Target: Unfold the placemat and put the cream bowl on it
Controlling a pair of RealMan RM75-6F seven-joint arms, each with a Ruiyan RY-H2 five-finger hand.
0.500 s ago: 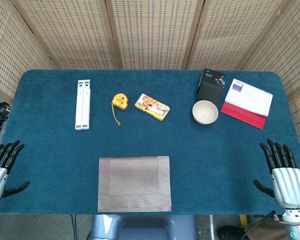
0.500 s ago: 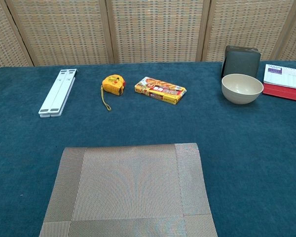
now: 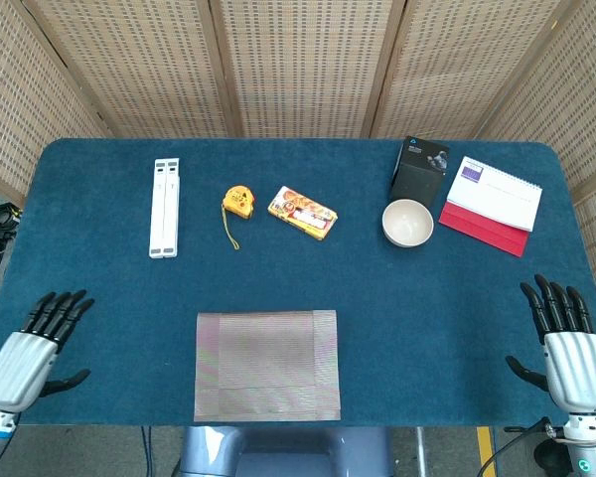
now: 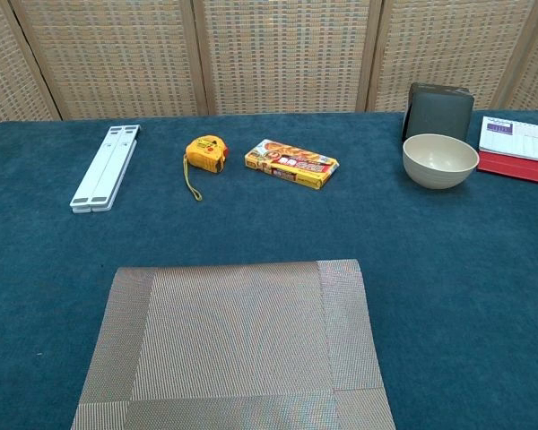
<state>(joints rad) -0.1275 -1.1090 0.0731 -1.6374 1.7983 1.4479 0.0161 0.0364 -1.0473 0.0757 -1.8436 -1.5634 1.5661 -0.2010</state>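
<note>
The folded grey-brown woven placemat (image 3: 267,364) (image 4: 233,345) lies flat at the table's near edge, centre. The cream bowl (image 3: 407,223) (image 4: 439,159) stands upright at the far right, in front of a black box. My left hand (image 3: 30,350) hovers over the near left corner of the table, fingers spread and holding nothing, well left of the placemat. At the near right corner my right hand (image 3: 568,349) is likewise spread and empty. Neither hand shows in the chest view.
Along the back sit a white folding stand (image 3: 164,207), a yellow tape measure (image 3: 236,205), a yellow snack box (image 3: 302,213), a black box (image 3: 419,170) and a desk calendar on a red base (image 3: 492,203). Wicker screens close off the far side.
My left hand has moved right and inward over the table's near left corner. The right hand has barely shifted. Placemat and bowl are unmoved.
</note>
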